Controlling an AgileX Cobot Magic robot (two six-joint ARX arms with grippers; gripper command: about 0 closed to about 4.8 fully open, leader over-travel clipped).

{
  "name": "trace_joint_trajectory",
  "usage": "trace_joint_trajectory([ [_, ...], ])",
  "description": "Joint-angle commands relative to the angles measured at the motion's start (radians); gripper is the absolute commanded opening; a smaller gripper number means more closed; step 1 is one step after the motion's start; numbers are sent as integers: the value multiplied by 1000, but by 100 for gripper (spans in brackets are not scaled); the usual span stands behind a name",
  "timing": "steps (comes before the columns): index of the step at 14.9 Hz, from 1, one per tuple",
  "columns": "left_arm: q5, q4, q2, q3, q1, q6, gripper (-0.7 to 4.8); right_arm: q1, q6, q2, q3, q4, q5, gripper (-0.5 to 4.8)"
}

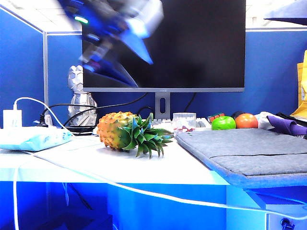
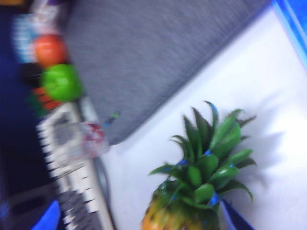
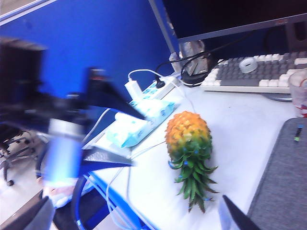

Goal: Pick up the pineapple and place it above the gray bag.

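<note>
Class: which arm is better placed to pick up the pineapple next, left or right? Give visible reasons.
Probably the left. The left gripper, open, hangs above the pineapple, whose crown shows in its wrist view. The right gripper, also open, sees the pineapple from further off, beside the gray bag.

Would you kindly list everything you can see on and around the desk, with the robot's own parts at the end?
pineapple: one, orange-yellow with green crown, lying on its side on the white desk, left of the bag
gray bag: one, gray, flat on the desk's right side
apple: one, green, behind the bag
orange fruit: one, beside the apple
monitor: one, black, at the back
keyboard: one, gray and white, under the monitor
pouch: one, pale blue, far left
cable: one, white, trailing over the desk front
purple cloth: one, far right
left gripper: blurred, above the desk, open
right gripper: one fingertip seen, open
</note>
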Motion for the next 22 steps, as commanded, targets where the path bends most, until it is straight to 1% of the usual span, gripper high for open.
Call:
trace_joint_trajectory([
  [1,-56,-119,133,129,-10,63,439,1,-6,-2,6,10,-34,479],
  [3,-76,-159,213,180,-8,85,433,1,-6,-2,6,3,-60,479],
  [5,-127,-165,264,184,-8,162,431,1,-6,-2,6,-1,-62,479],
  [7,-149,-156,307,183,-8,187,430,1,-6,-2,6,-1,-65,479],
  [8,-187,-126,346,188,-8,230,430,1,-6,-2,6,-1,-72,479],
  [12,-209,-37,444,252,-13,235,425,1,-15,-1,6,-24,-78,479],
  [14,-213,-3,468,300,-16,223,422,1,-98,-1,6,-101,-62,479],
  [15,-202,27,468,301,-16,224,393,1,-137,3,6,-149,-42,479],
  [16,-202,48,468,301,-16,224,393,1,-168,9,6,-199,-23,479],
  [17,-202,51,471,301,-16,201,393,1,-192,18,6,-278,3,479],
  [19,-201,56,481,301,-16,194,392,2,-194,30,6,-332,1,479],
  [21,-202,116,497,301,-16,190,392,21,-198,35,6,-368,-20,479],
  [22,-204,171,512,301,-16,165,392,44,-207,35,6,-380,-22,479],
])
